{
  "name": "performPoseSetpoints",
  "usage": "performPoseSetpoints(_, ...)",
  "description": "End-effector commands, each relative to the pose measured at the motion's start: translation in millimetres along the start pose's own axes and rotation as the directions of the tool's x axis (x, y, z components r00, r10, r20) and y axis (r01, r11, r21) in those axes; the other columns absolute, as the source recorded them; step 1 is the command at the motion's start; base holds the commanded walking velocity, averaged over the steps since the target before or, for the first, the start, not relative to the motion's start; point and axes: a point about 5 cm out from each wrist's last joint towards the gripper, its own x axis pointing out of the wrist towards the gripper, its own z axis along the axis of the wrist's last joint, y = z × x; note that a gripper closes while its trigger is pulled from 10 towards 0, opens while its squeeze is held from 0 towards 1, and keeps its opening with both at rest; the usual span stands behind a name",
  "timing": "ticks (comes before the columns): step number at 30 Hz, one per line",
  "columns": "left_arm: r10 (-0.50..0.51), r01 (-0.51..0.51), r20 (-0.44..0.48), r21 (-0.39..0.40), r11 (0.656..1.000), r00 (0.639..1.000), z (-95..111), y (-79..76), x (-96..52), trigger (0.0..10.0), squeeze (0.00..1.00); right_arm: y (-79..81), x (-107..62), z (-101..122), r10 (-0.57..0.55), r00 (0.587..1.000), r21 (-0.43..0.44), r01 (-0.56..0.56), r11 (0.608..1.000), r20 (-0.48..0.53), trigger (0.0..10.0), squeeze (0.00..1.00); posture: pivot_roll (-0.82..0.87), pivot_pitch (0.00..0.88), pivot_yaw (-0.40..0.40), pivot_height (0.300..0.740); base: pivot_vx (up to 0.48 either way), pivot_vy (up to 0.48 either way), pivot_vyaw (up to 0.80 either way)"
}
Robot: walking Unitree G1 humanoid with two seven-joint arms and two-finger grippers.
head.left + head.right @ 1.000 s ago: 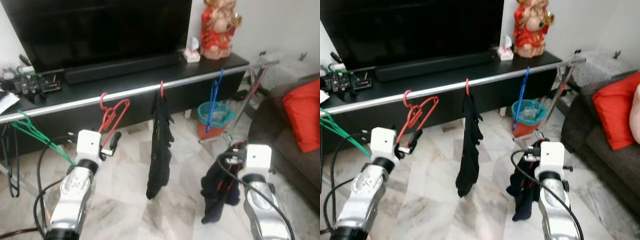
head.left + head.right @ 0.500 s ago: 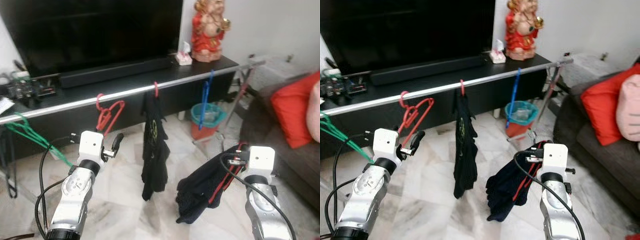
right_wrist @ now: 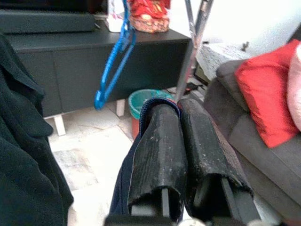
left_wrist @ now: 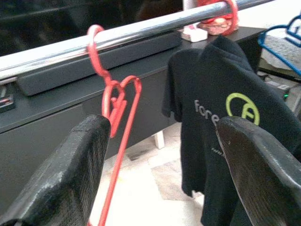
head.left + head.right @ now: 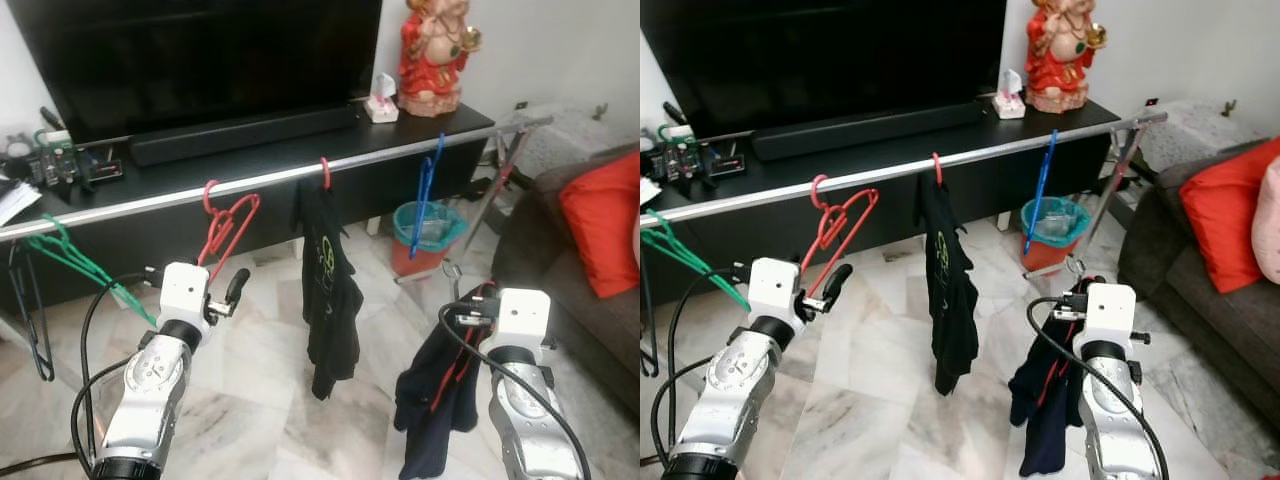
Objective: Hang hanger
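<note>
Right pincer (image 3: pixel 181 141) pinching a dark navy garment with red trim (image 5: pixel 1045 385), low beside the long silver rail (image 5: pixel 250 183).

Its fingers are pressed together on the cloth, which droops toward the marble floor (image 5: pixel 260 400). The left pincer (image 4: pixel 164 155) is spread wide and empty, facing an empty red plastic hanger (image 5: pixel 226 222) hooked on the rail. Next along hangs a black T-shirt (image 4: pixel 225 122) printed with white "fore…" and a yellow-green circle logo, then a blue plastic hanger (image 5: pixel 1042 195).
</note>
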Motion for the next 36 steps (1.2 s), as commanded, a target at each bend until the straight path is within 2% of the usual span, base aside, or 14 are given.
performPoseSetpoints(1,-0.006,0.006,0.007,0.003,1.0,1.0,3,1.0,1.5,10.0,0.0,-0.6,2.5,7,-0.008,0.999,-0.001,0.008,1.0,0.039,10.0,0.0,-0.15,0.0,-0.011,0.732,0.0,0.319,0.0)
performPoseSetpoints(12,-0.013,0.013,0.008,0.003,1.0,1.0,4,1.2,1.3,10.0,0.0,0.2,2.1,6,-0.017,0.999,0.025,0.017,1.0,0.03,10.0,0.0,-0.15,0.0,-0.005,0.732,0.0,0.319,0.0)
performPoseSetpoints(18,-0.021,0.021,0.011,0.005,1.0,1.0,6,0.6,1.7,10.0,0.0,1.4,1.3,6,-0.017,0.999,0.02,0.016,1.0,0.042,10.0,0.0,-0.15,0.0,0.0,0.732,0.0,0.31,-0.49)
performPoseSetpoints(24,-0.059,0.058,0.028,0.006,0.998,0.998,9,-4.0,2.3,10.0,0.0,0.9,0.5,4,-0.02,0.999,0.011,0.02,1.0,0.035,10.0,0.0,-0.15,0.0,0.0,0.732,0.0,0.0,0.0)
performPoseSetpoints(32,-0.089,0.09,0.034,-0.009,0.996,0.995,11,-10.5,2.3,10.0,0.0,-9.0,-4.6,-17,-0.056,0.998,-0.014,0.055,0.998,-0.036,10.0,0.0,-0.15,0.0,-0.001,0.732,0.0,0.0,0.0)
performPoseSetpoints(36,-0.091,0.092,0.026,-0.009,0.996,0.995,10,-11.4,3.1,10.0,0.0,-18.8,-12.2,-41,-0.1,0.987,-0.011,0.099,0.995,-0.129,10.0,0.0,-0.15,0.0,-0.001,0.732,0.0,0.0,0.0)
